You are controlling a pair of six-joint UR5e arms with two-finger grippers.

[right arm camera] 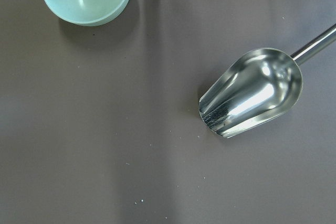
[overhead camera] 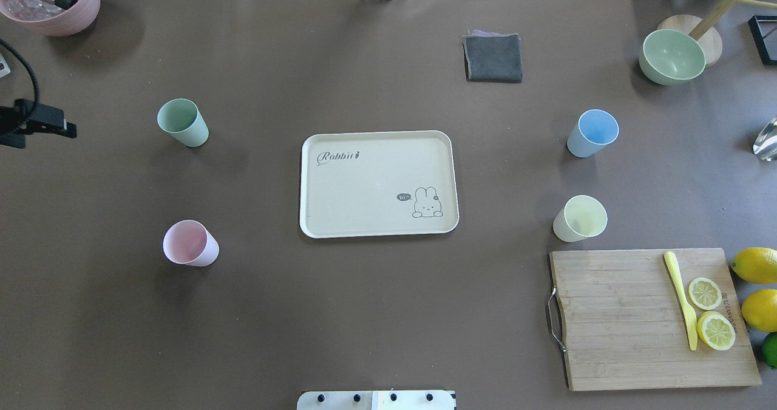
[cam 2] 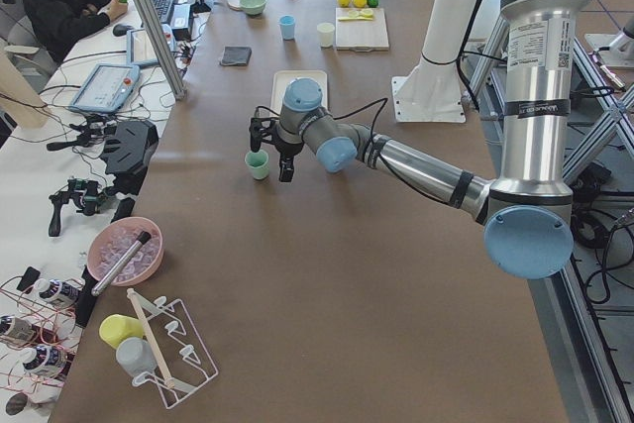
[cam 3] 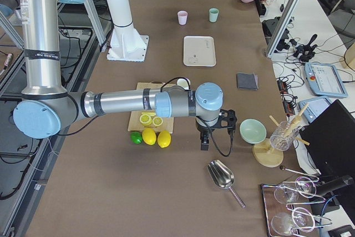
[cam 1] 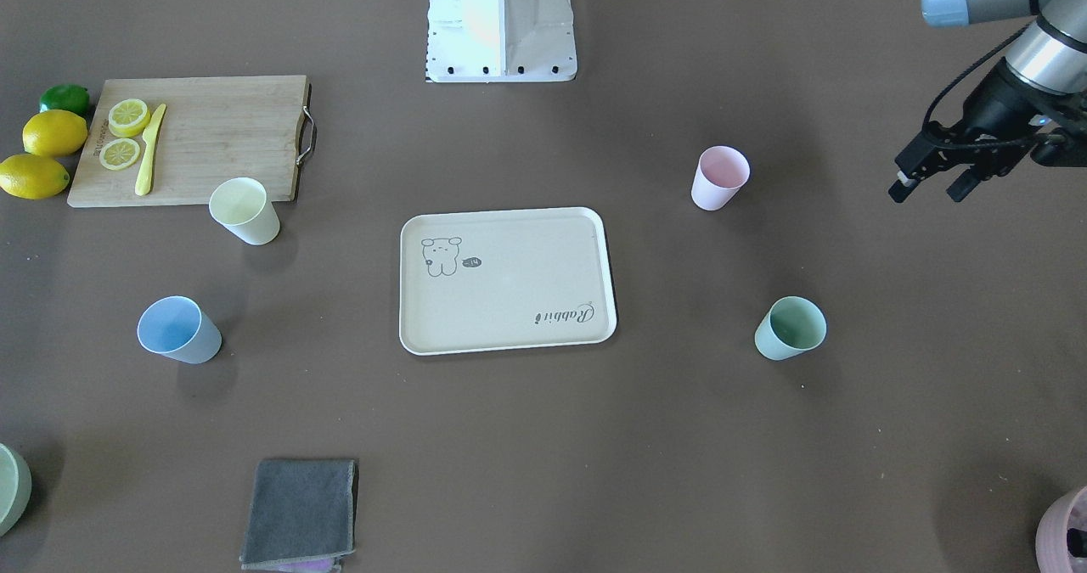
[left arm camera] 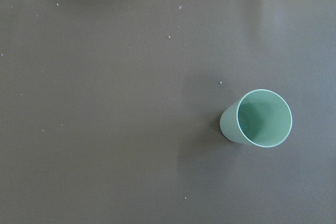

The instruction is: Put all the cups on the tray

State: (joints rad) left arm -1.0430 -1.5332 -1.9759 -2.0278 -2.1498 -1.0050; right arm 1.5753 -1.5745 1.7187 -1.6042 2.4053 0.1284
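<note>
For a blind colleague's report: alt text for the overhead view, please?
A bare cream tray sits mid-table with four upright cups off it: green cup and pink cup on its left, blue cup and yellow cup on its right. The left gripper shows at the left edge; a cutting board lies lower right.

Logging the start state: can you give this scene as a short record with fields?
tray: empty
cups on tray: none
pink cup, mint green cup: upright, robot's left of tray
light blue cup, pale yellow cup: upright, robot's right of tray
left gripper: open, empty
right gripper: away from cups, open, empty
</note>
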